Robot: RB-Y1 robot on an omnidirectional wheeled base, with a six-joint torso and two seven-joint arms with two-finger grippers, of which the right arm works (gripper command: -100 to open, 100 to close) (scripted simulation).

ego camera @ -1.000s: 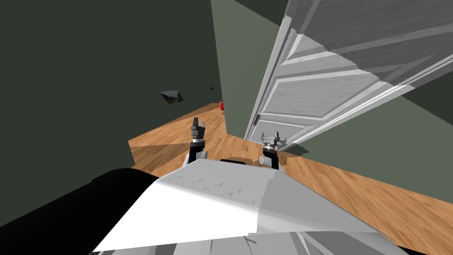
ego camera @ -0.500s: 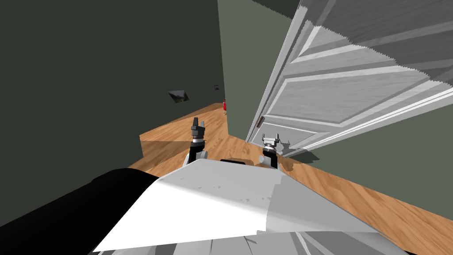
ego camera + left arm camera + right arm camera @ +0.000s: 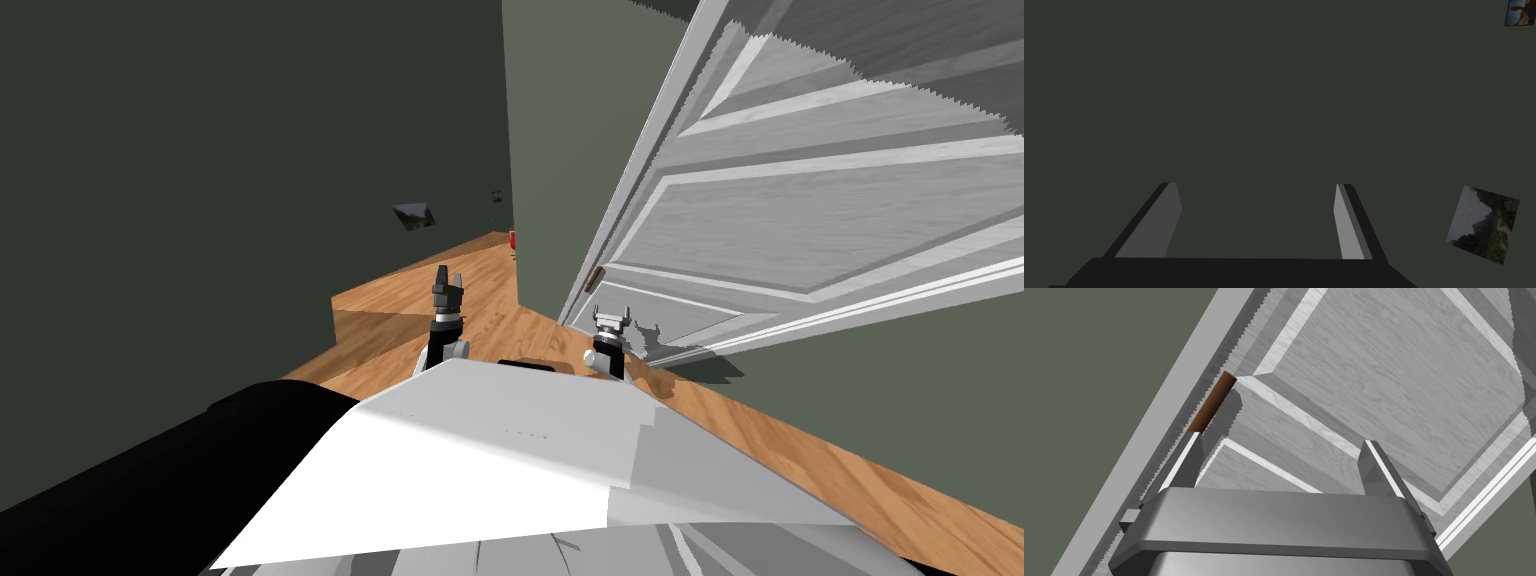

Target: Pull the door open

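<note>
- Door (image 3: 800,220): pale grey, panelled, wood-grained. Stands shut straight ahead of the right gripper (image 3: 1280,444), panelled face toward the hand.
- Handle (image 3: 1213,402): short brown rod near the door's free edge. It runs on from the tip of one finger (image 3: 1183,460), outside the gap. Whether they touch cannot be told.
- Right gripper: fingers spread wide, door panel seen through the gap.
- Left gripper (image 3: 1254,220): fingers spread. Held forward beside the right one, well apart from the door.
- Floor (image 3: 390,300): brown wood boards, beneath both hands.
</note>
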